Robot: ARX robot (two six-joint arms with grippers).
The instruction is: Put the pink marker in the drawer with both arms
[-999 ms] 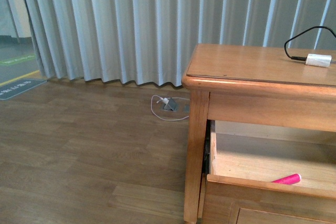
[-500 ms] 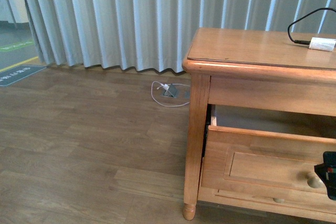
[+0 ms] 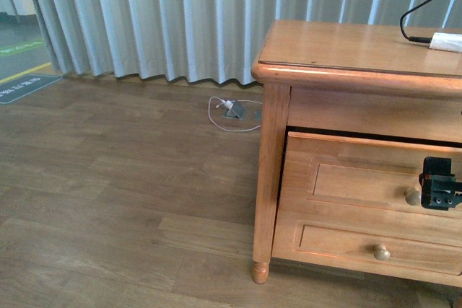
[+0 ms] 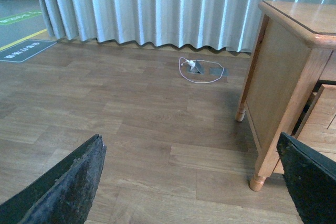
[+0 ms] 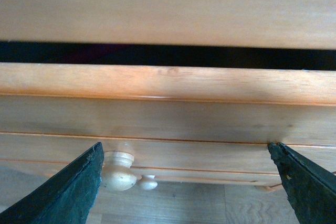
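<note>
drawer (image 3: 375, 167) lower right: now nearly shut, marker hidden inside | right claw (image 3: 439, 191) spread at knob (image 3: 413, 196) | left claw (image 4: 194, 182) spread, idle

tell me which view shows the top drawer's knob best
The right wrist view: the knob sits close and unobstructed under the nearly shut top drawer. In the front view the right gripper partly hides it. The left wrist view shows no knob.

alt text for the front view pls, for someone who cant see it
A honey-coloured wooden drawer in a nightstand is nearly shut, with only a thin dark gap above its front. The right gripper sits at its round knob. A white adapter lies on top; grey curtains hang behind.
</note>
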